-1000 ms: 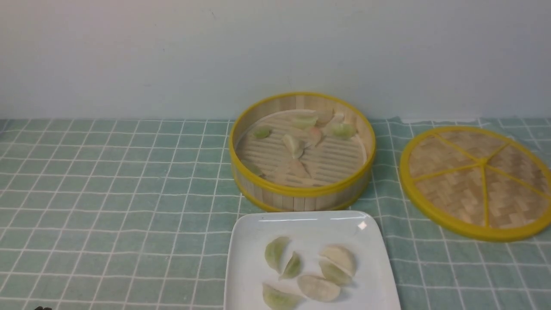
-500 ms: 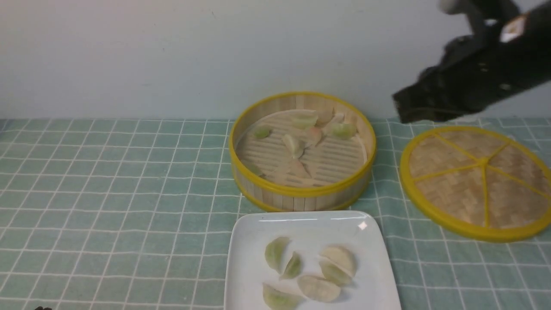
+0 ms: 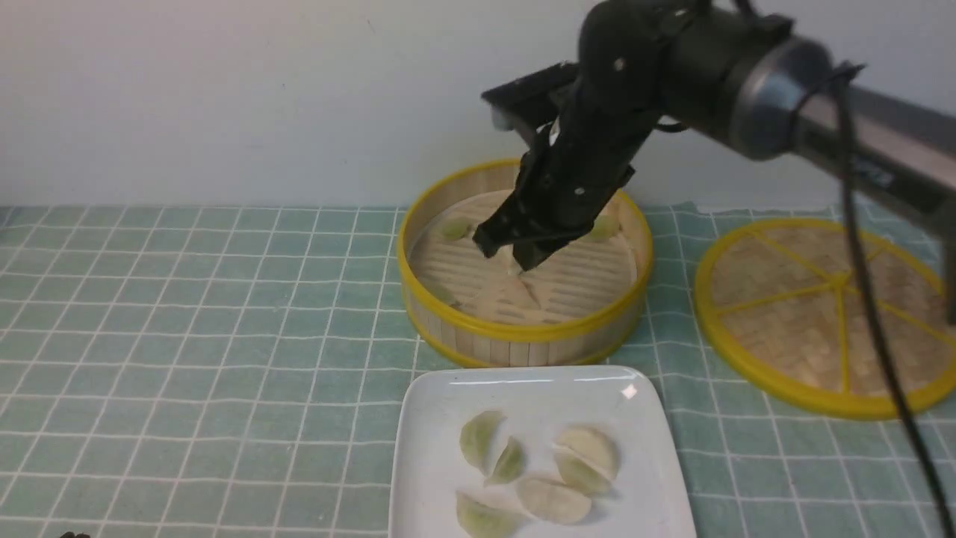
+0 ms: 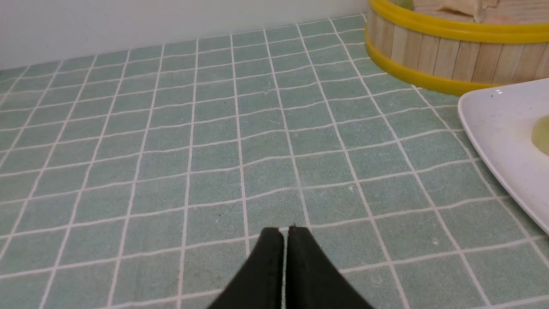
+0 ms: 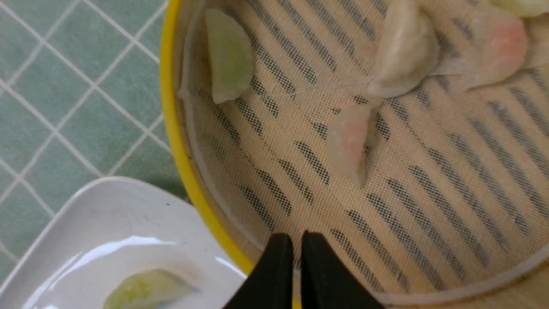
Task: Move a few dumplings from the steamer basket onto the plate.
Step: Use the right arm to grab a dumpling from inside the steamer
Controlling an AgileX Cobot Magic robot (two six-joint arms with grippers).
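Observation:
The steamer basket (image 3: 523,332) stands mid-table and holds several dumplings, among them a green one (image 3: 454,228). My right gripper (image 3: 515,261) hangs over the basket, well above its floor. Its jaws are shut but for a thin slit, with nothing between them (image 5: 297,240). In the right wrist view a pinkish dumpling (image 5: 349,143) lies just ahead of the tips, with a green one (image 5: 229,56) by the wall. The white plate (image 3: 426,418) in front carries several dumplings (image 3: 538,467). My left gripper (image 4: 285,231) is shut and empty, low over the cloth left of the plate (image 4: 493,124).
The flat woven lid (image 3: 829,314) lies to the right of the basket. A green checked cloth (image 3: 187,336) covers the table, and a pale wall stands close behind the basket. The right arm (image 3: 747,67) reaches in from the upper right, above the lid.
The right arm has swung in from the upper right and come down to above the basket. One second ago it was out of the front view. The dumplings have not moved.

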